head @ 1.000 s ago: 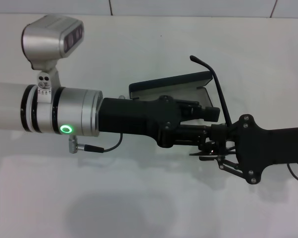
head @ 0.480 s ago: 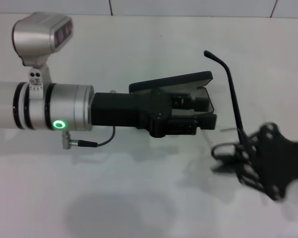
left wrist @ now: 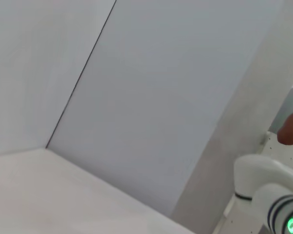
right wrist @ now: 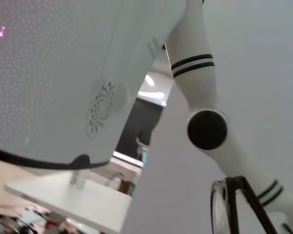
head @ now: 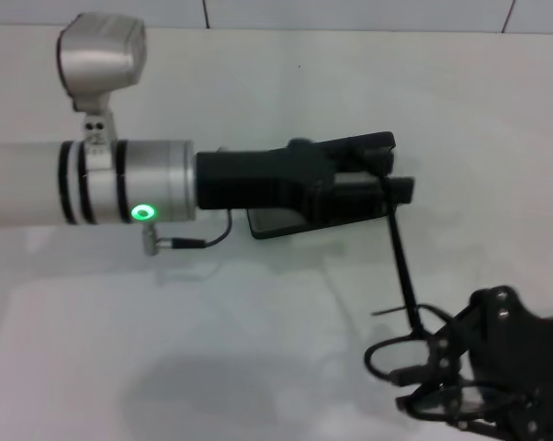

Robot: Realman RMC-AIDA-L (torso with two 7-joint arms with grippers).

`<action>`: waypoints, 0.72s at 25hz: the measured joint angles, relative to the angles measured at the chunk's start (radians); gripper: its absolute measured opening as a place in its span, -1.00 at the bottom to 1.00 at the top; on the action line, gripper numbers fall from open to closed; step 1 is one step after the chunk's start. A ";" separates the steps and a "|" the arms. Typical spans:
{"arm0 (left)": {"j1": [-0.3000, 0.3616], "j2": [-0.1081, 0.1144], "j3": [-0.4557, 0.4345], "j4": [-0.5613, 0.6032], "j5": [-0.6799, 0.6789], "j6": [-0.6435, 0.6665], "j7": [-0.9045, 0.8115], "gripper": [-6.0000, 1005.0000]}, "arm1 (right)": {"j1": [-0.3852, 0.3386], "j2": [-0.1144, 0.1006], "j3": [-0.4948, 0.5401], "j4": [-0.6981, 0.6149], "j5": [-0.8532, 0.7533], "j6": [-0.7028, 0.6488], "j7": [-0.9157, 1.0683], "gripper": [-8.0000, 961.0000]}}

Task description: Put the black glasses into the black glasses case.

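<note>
- The black glasses case point(head: 299, 188) sits toward the middle of the tabletop, nearer the far edge, a flat matte black shape mostly hidden, its lid nearly closed.
- The black glasses point(head: 407, 303) are thin-framed, near the front right corner, one straight temple reaching up to the case.
</note>
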 joint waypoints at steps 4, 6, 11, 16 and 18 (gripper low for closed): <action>-0.012 -0.008 -0.005 0.000 -0.026 -0.006 0.047 0.13 | 0.083 0.000 -0.006 0.131 -0.002 0.020 0.000 -0.80; -0.007 -0.007 -0.006 -0.001 -0.039 0.001 0.064 0.13 | 0.116 0.000 0.002 0.194 -0.001 0.027 0.000 -0.80; -0.001 -0.005 0.002 -0.002 -0.039 0.056 0.117 0.13 | 0.127 0.000 0.033 0.237 0.016 0.074 0.012 -0.80; 0.002 -0.004 0.004 0.000 -0.032 0.100 0.143 0.13 | 0.123 -0.003 0.043 0.243 0.031 0.110 0.033 -0.80; 0.001 -0.003 0.005 0.000 -0.028 0.101 0.143 0.13 | 0.122 -0.004 0.047 0.247 0.033 0.130 0.034 -0.80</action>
